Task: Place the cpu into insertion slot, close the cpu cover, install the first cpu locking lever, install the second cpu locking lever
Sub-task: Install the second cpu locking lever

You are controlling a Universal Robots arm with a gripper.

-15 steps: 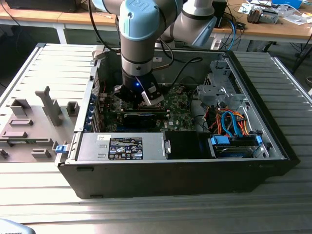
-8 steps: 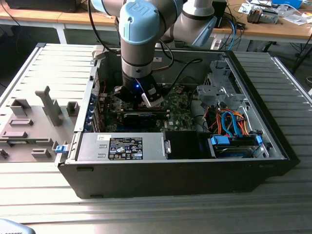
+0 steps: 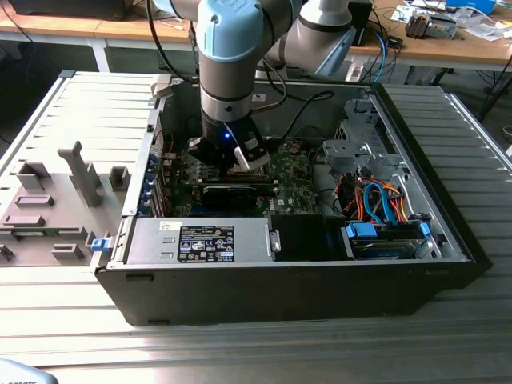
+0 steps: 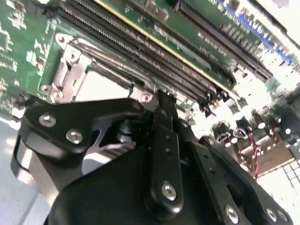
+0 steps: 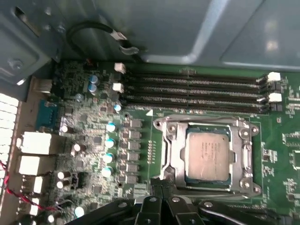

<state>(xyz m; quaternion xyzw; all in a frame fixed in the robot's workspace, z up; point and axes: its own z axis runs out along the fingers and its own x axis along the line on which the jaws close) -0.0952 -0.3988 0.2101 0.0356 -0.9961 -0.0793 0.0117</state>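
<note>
- First wrist view: the cpu (image 5: 207, 151) lies seated in the insertion slot (image 5: 174, 152); the cpu cover (image 5: 243, 140) is down, framing it
- The gripper (image 5: 161, 204) hovers at the socket's edge; jaws pressed together, holding nothing

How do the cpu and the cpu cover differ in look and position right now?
In the first wrist view, the cpu is a solid grey square plate, while the cpu cover is an open silver frame with a window. The cpu sits inside the insertion slot; the cpu cover lies flat around it, bordering its edges. Both are metallic, square and level with the motherboard.
</note>
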